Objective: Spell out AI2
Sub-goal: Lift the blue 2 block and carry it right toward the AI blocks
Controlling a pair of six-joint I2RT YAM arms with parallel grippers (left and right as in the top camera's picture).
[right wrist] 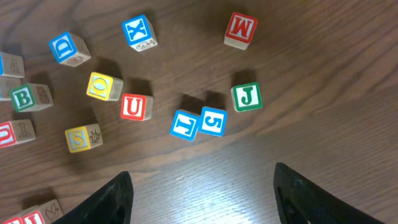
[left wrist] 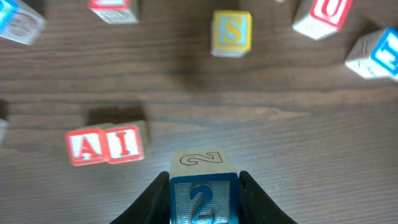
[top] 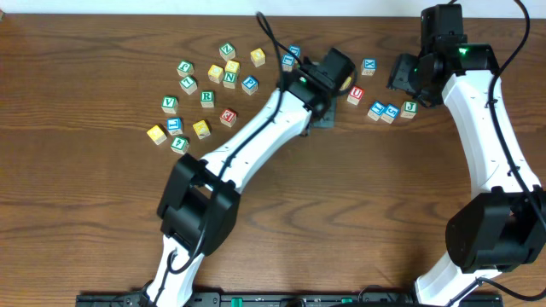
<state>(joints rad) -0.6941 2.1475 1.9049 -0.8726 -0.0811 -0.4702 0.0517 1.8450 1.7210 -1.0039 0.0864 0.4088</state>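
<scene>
Soft overhead light, short shadows, sheen on table (right wrist: 267, 163); A cube (left wrist: 86, 147), I cube (left wrist: 126, 144) slightly blurred.

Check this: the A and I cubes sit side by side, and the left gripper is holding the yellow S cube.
Wrong cube. The left gripper is shut on the blue 2 cube, not the S cube, which lies free. The left wrist view shows it. The A cube and I cube do sit side by side.

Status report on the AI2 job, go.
Left gripper shut on 2 cube. Right gripper open, empty. A cube and I cube side by side. Nothing blocking the spot beside I.
</scene>
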